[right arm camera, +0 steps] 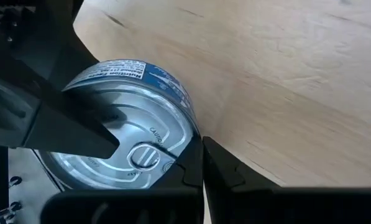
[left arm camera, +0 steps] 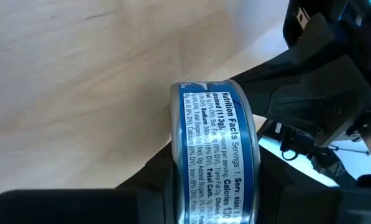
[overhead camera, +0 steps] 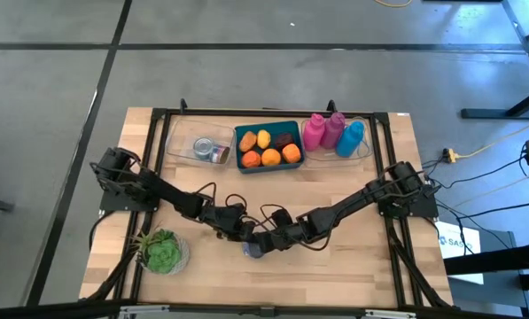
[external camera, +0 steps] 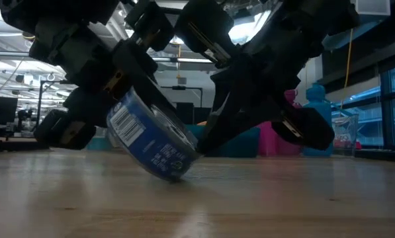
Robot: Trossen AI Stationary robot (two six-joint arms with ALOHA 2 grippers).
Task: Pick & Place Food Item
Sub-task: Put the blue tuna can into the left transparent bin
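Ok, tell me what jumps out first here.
A blue-labelled can tilts on its edge at the table's near middle, where the left end effector and right end effector meet around it. Behind, a teal tray of orange food pieces sits beside pink and blue bottles.

Can point(left arm camera: 213, 155): blue label with white print and a barcode, bare silver metal lid with pull tab; both arms and grippers dark, near black. Table point(overhead camera: 353, 266) pale wood grain; teal tray point(overhead camera: 269, 147) holding orange, yellow and one dark brown item; two pink bottles point(overhead camera: 322, 131) beside a blue bottle point(overhead camera: 351, 138). Green plant point(overhead camera: 161, 251) in a whitish-grey pot; second silver can point(overhead camera: 206, 148) in a clear bin.
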